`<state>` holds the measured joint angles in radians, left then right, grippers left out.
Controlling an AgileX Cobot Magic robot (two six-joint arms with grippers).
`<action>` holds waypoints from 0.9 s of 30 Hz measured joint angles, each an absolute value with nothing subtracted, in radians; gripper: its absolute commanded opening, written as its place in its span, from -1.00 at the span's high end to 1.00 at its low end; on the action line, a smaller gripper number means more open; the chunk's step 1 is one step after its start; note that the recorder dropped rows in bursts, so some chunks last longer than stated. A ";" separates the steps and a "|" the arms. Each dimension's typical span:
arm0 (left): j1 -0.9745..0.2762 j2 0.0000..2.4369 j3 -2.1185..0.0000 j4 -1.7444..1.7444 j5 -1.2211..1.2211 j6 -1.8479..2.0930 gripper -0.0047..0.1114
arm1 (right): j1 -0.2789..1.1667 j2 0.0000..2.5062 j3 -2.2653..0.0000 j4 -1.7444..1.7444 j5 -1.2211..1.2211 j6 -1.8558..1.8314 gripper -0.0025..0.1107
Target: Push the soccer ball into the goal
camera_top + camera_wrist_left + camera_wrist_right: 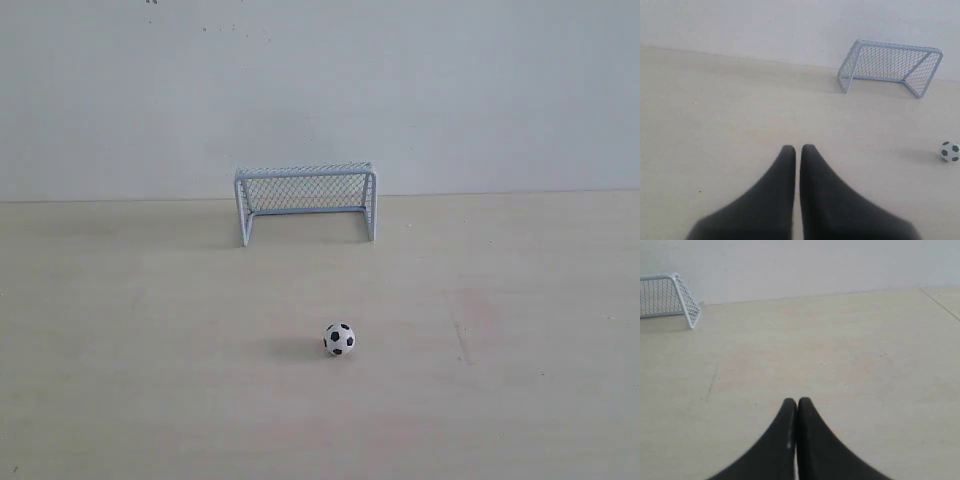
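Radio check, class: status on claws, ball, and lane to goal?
Left claw shut, empty. Right claw shut, empty. Soccer ball short of goal, untouched. Lane clear.

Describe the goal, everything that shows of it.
The goal is a miniature soccer goal: a pale blue-white tube frame, seemingly plastic, with two posts, a crossbar and slanted side braces, and fine mesh netting over back and sides. It stands upright and empty on the pale tabletop near the white wall, mouth toward the exterior camera. Only the tabletop touches it; the soccer ball lies well in front, apart.
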<state>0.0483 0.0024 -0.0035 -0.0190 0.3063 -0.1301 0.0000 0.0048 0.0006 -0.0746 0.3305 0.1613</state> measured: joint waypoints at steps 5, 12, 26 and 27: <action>0.048 0.002 -0.003 -0.019 0.306 -0.130 0.84 | 0.000 0.005 0.001 -0.075 0.331 0.161 0.96; 0.048 0.002 -0.003 -0.019 0.306 -0.130 0.84 | 0.000 0.005 0.001 -0.075 0.331 0.161 0.96; 0.048 0.002 -0.003 -0.019 0.306 -0.130 0.84 | 0.000 0.005 0.001 -0.075 0.303 0.154 0.96; 0.048 0.002 -0.003 -0.019 0.306 -0.130 0.84 | 0.000 0.005 0.001 -0.075 0.285 0.154 0.96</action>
